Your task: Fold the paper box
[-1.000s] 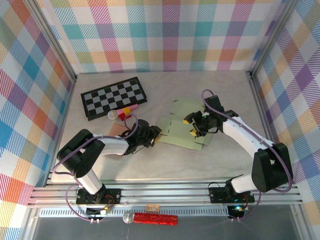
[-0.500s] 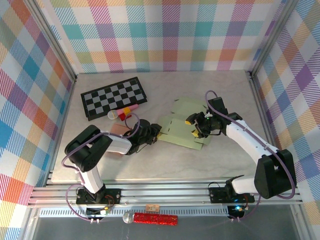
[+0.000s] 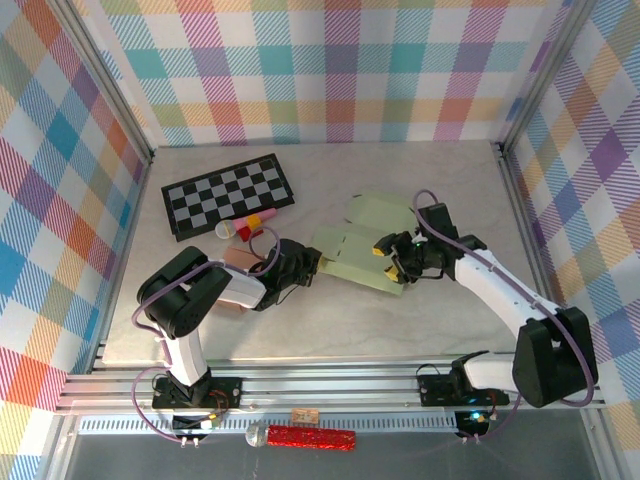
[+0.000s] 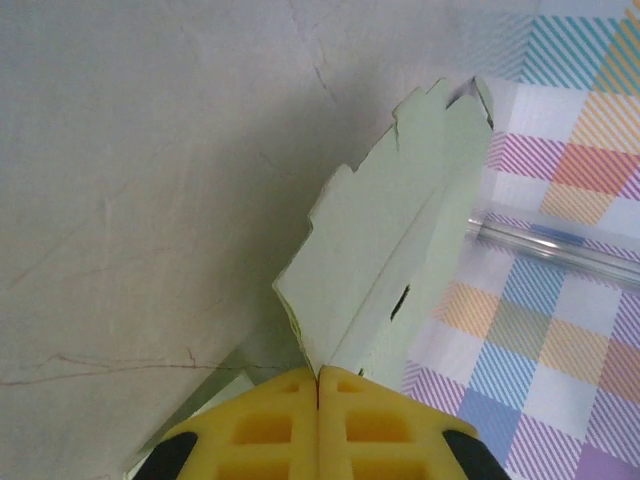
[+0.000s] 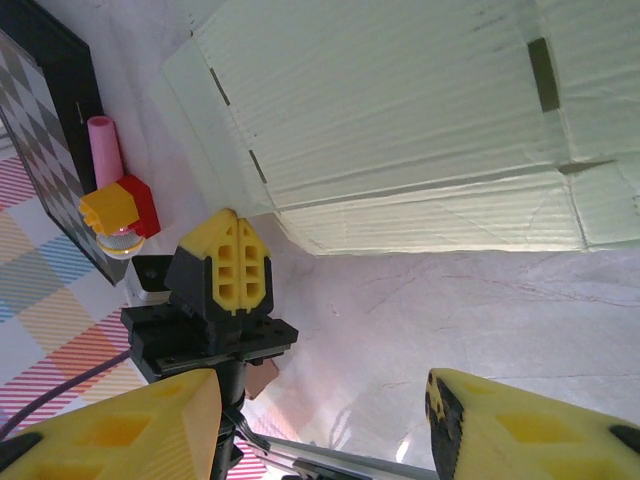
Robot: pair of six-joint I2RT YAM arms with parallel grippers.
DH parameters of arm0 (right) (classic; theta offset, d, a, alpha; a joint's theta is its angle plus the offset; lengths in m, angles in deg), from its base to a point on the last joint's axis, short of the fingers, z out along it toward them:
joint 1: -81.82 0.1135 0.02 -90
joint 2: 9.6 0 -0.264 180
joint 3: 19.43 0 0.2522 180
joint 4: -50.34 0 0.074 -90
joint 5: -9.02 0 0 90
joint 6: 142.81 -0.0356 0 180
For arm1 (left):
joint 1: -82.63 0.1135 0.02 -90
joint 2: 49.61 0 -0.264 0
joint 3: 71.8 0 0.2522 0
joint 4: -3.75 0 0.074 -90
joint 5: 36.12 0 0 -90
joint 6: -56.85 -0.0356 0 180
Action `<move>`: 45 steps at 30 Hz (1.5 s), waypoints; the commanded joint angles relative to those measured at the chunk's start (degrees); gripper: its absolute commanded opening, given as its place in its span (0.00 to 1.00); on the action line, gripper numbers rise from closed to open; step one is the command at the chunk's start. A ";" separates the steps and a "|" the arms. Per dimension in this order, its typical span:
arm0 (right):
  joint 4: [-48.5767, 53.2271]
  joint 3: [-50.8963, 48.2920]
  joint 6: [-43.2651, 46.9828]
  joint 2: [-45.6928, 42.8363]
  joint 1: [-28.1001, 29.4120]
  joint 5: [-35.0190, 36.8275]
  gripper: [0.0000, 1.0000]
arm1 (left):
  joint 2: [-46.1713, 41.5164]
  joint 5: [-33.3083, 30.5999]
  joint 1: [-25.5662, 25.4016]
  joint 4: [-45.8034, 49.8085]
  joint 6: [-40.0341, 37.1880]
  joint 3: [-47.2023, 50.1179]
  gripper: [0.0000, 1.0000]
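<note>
Green paper is lying flat near the middle of the desk (image 3: 330,335). It is the paper box (image 3: 355,255), not folded up, with its flaps spreading out on the pale top. The left jaws are squeezing tight on the box's left corner. In the left wrist view the two yellow fingertips (image 4: 270,430) are pressing together, and a thin flap of the box is sticking out from between them, lifting a little off the desk. The right jaws are hanging over the right end of the box and standing wide apart. In the right wrist view their yellow fingertips (image 5: 510,435) are holding nothing, with bare desk showing between them and the box lying just past them. A black and white checkered board (image 3: 228,195) is sitting toward the far left corner of the desk. A small pink, red and yellow toy (image 3: 247,226) is lying just beside its near edge.
</note>
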 commanded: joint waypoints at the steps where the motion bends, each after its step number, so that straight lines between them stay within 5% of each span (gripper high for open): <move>1: -3.44 -2.05 -3.40 -2.56 0.23 -0.17 0.58 | -0.22 -1.93 -0.65 -3.14 0.75 -0.60 0.00; 12: -20.80 -16.72 -28.32 -8.42 14.09 18.97 0.71 | -4.00 -5.24 -2.51 1.60 5.09 -4.76 0.00; 19: -32.01 -18.70 -29.64 -5.83 15.17 29.88 0.76 | -6.65 -8.34 -4.22 5.20 10.51 -5.37 0.00; 26: -39.36 -17.61 -31.70 -0.90 15.15 30.29 0.74 | -5.61 -9.29 -5.18 3.36 14.40 -6.68 0.00; 32: -38.22 -17.20 -32.25 -1.16 15.15 31.51 0.66 | -5.94 -10.12 -5.55 2.46 15.82 -6.59 0.00; 45: -37.35 -16.06 -30.90 -1.51 14.54 32.05 0.24 | -6.60 -8.92 -6.04 2.43 16.52 -6.69 0.00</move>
